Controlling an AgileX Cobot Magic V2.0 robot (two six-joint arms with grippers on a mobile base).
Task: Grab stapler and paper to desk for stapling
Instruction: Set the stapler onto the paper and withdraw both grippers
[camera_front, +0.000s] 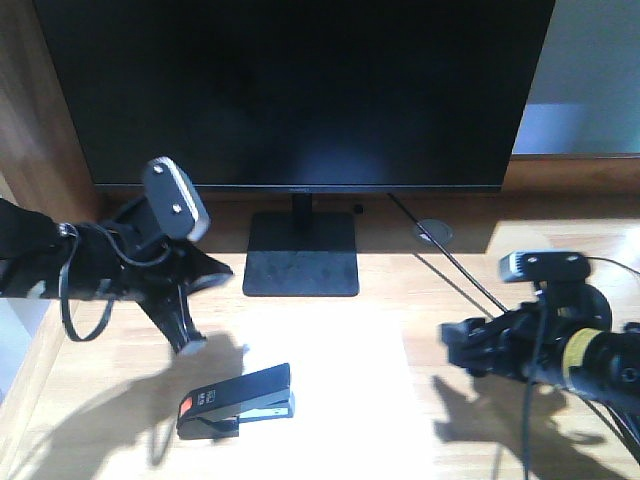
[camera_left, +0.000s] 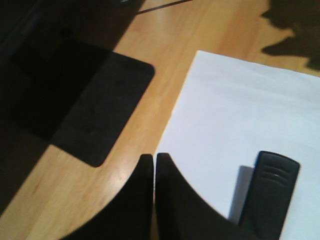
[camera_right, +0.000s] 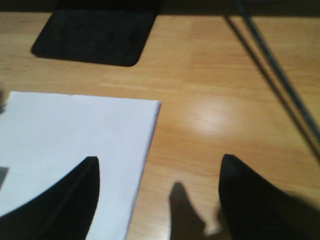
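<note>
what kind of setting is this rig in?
Likely an office or home workstation. A large dark monitor stands on a light wood desk, with cables running behind it, and white paper lies in front of it with a black stapler on it.

A wide black flat-screen monitor fills the back, dark, standing on its flat black rectangular base. A thin dark cable runs past a round grey grommet. Indoor light throws soft shadows.
</note>
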